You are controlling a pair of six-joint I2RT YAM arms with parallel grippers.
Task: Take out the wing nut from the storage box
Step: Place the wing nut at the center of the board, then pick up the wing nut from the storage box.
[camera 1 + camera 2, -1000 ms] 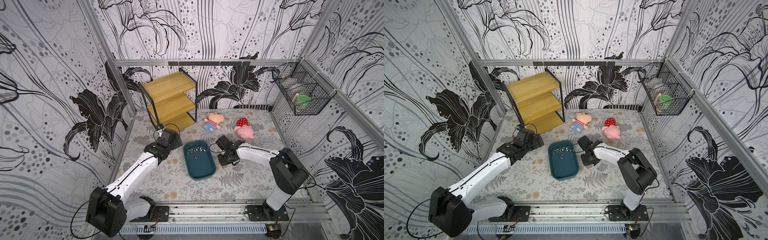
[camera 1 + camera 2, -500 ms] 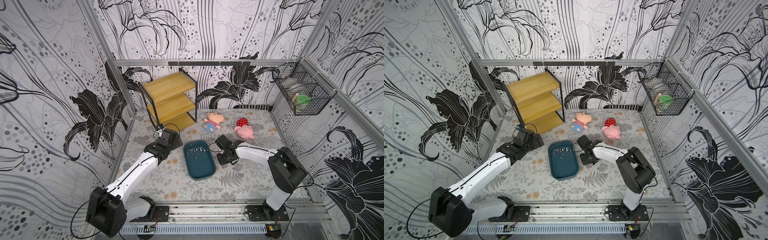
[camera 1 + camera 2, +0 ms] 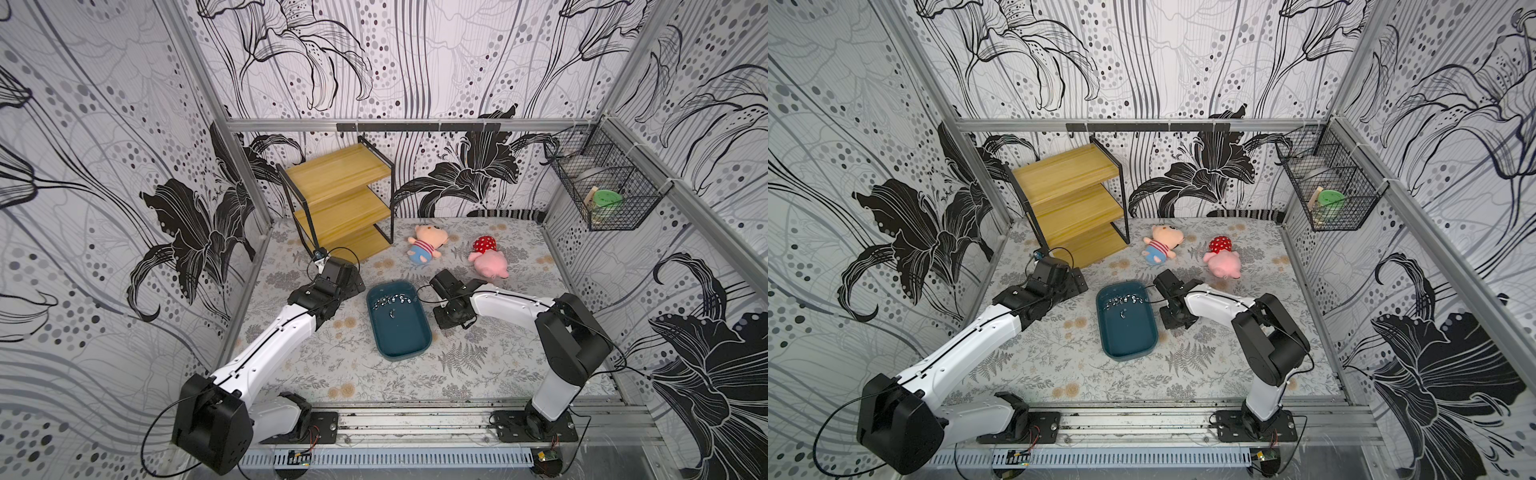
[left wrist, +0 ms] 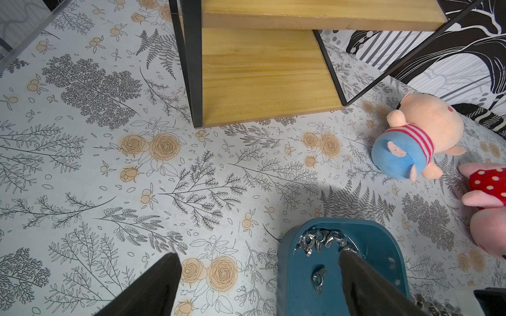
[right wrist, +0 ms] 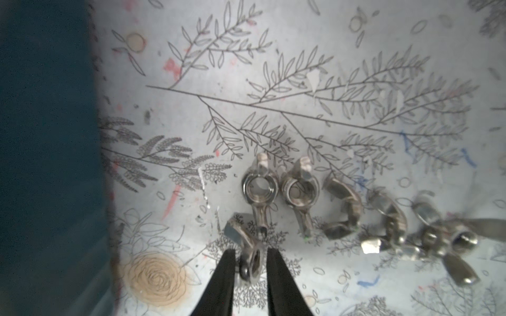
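Hanging low over the mat [image 5: 301, 82], the right gripper [image 5: 250, 253] points down with its fingers [image 5: 227, 273] parted only a little. A wing nut [image 5: 250, 262] lies on the mat in the slot between them, tipped on edge. A thin sliver of mat shows at each side of it, so neither finger pinches it. Just past the fingertips a row of nuts [image 5: 299, 191] lies on the same mat and runs off to one side of the gripper, with the nearest nut just beside the wing nut. Close on the gripper's other side stands the box [image 5: 49, 136], its wall a dark blur in the wrist view. In both top views the box [image 3: 401, 338] sits between the two grippers, with the right one just beside its long wall. The left gripper [image 4: 257, 254] hovers by the box's opposite side, near its far corner, with fingers spread wide. In its wrist view one finger shows against the mat and the other against the box's floor. Ahead of that second finger a heap of nuts [image 4: 323, 240] lies against the box's end wall, and a lone nut [image 4: 317, 276] rests on the floor just beside the finger. Farther ahead of the left gripper stands the shelf [image 4: 260, 76]. Off to the side, beyond the box, lie two plush toys [image 4: 419, 136], close together.
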